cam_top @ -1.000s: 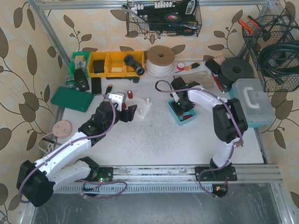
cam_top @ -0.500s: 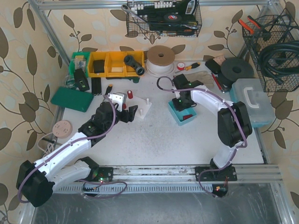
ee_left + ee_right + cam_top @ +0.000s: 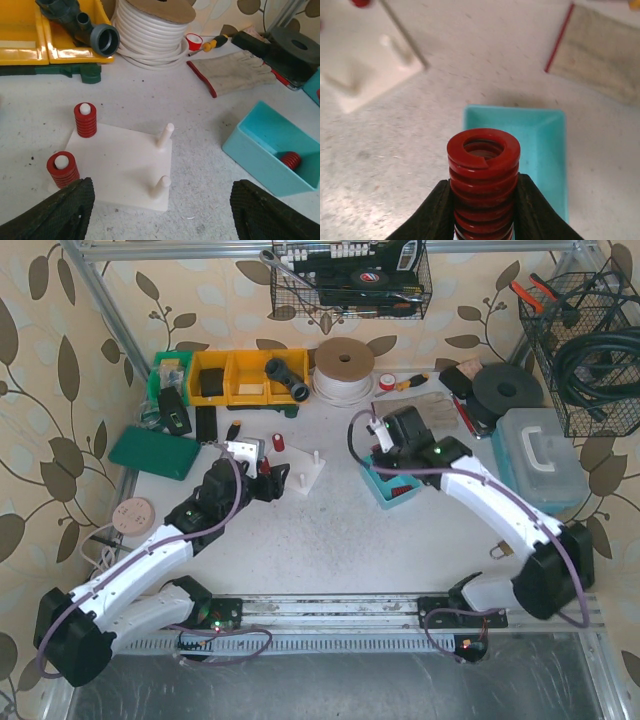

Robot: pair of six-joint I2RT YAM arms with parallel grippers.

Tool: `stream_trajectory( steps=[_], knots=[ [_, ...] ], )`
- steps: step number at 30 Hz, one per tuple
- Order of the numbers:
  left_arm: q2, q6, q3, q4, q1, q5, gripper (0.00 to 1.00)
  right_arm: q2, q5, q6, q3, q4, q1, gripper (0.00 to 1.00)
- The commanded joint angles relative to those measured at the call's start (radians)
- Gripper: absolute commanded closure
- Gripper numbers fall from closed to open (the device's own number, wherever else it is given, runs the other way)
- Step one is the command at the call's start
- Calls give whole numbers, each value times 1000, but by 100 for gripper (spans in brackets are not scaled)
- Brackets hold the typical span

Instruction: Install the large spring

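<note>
My right gripper [image 3: 483, 202] is shut on a large red spring [image 3: 483, 165] and holds it upright above the far end of the teal bin [image 3: 540, 145]. In the top view this gripper [image 3: 383, 443] hangs over the bin's far left corner [image 3: 372, 472]. The white peg board [image 3: 117, 165] carries two red springs [image 3: 85, 120] [image 3: 63, 169] on its left pegs. Its two right pegs [image 3: 165, 135] [image 3: 159, 186] are bare. My left gripper [image 3: 162, 215] is open and empty, just before the board's near edge. Another red spring [image 3: 290, 160] lies in the bin.
A white cord spool [image 3: 344, 368], yellow bins [image 3: 235, 377] and a grey pipe fitting [image 3: 95, 32] stand at the back. A work glove [image 3: 232, 72] and a screwdriver [image 3: 212, 45] lie behind the bin. A clear plastic case [image 3: 540, 455] is at the right, a green case [image 3: 155, 452] at the left.
My right gripper has risen out of the teal bin with the red spring in it, and the right arm has stretched out. The left arm has barely moved.
</note>
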Motion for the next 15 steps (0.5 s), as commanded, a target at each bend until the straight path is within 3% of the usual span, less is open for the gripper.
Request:
stream_trajectory(
  steps=[1, 9, 15],
  knots=[
    [-14, -86, 59, -28, -8, 74, 25, -142, -7, -97, -109, 194, 93, 96],
    [29, -181, 130, -74, -9, 339, 41, -266, -48, -156, -308, 502, 274, 98],
    [89, -204, 176, -72, -10, 543, 42, -289, -38, -199, -419, 709, 392, 98]
  ],
)
